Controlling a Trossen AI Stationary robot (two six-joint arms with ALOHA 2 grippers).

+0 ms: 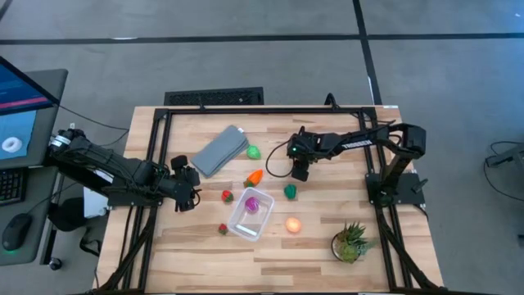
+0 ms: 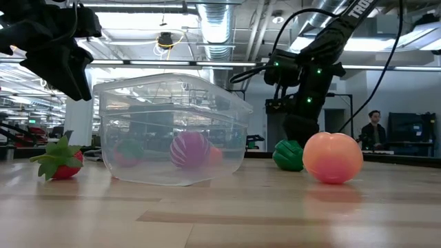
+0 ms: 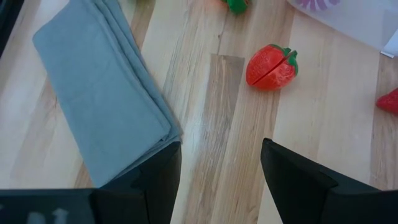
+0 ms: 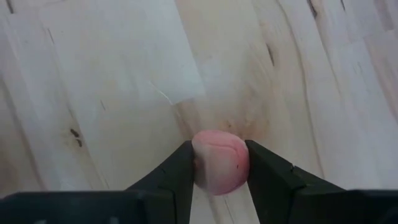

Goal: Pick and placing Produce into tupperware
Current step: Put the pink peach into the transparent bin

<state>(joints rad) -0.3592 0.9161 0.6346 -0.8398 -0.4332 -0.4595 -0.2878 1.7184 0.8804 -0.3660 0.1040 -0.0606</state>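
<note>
Pink piece (image 4: 219, 168) — pinched between right hand (image 4: 217, 163) fingers, above table.

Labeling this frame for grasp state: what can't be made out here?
- Pinkish piece between the right gripper fingers: kind unclear in the right wrist view; hidden under the arm in the high view.
- Red pieces behind the tupperware: blurred by its wall, low view.
- Second strawberry: cut by the edge, left wrist view.
</note>
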